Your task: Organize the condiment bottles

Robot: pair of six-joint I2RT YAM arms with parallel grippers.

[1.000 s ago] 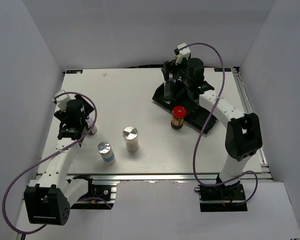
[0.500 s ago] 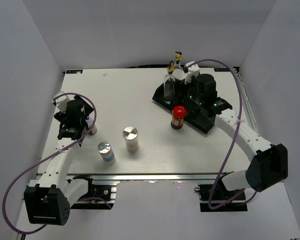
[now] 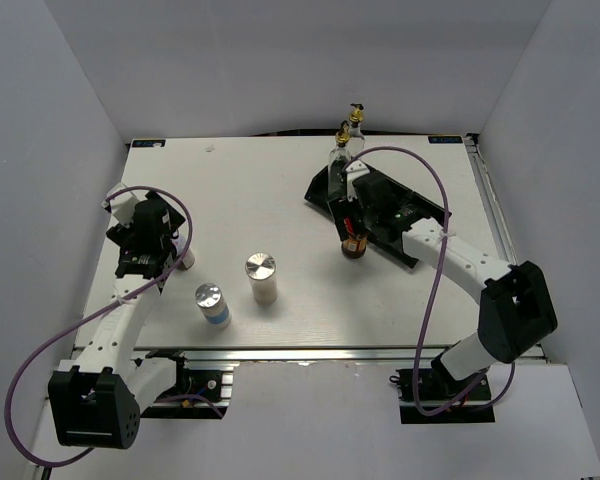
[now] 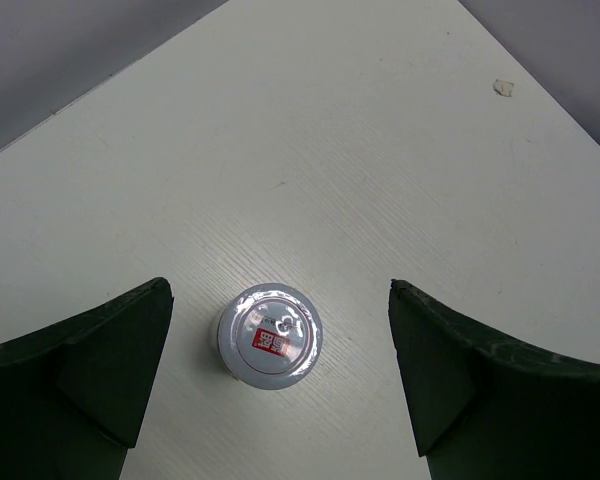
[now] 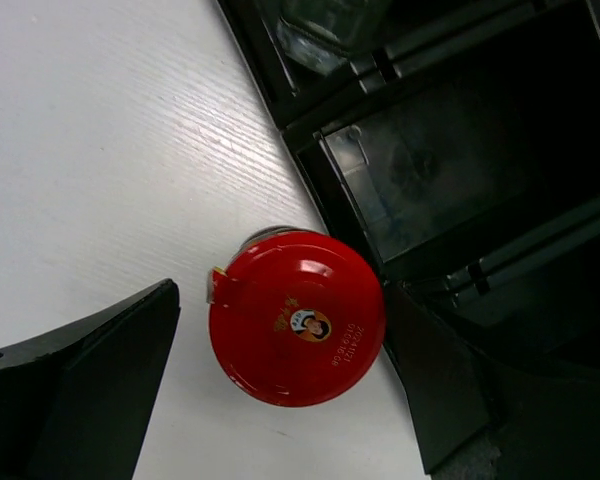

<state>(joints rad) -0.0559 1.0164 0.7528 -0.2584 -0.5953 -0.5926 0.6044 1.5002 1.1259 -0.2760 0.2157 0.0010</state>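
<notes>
My left gripper [image 4: 278, 287] is open and hangs over the small white-lidded jar [image 4: 271, 334], which stands on the table between the fingers without touching them. In the top view this jar [image 3: 187, 260] is mostly hidden under that gripper [image 3: 170, 252]. My right gripper [image 5: 280, 292] is open and straddles the red-lidded brown jar [image 5: 297, 317], which stands against the edge of the black tray [image 5: 460, 160]. In the top view this gripper [image 3: 353, 226] covers most of the jar [image 3: 355, 248]. Two clear glass bottles [image 3: 339, 160] [image 3: 356, 125] stand at the tray's far end. Two silver-capped shakers [image 3: 261, 277] [image 3: 211, 305] stand on the table.
The black compartment tray [image 3: 420, 215] lies slanted at the back right of the white table. White walls close the table in at the back and on both sides. The right arm's purple cable loops above the tray.
My right arm has swung from the tray's far end, near the glass bottles, forward and down over the red-lidded jar. The bottles now stand uncovered. The left arm has not moved.
</notes>
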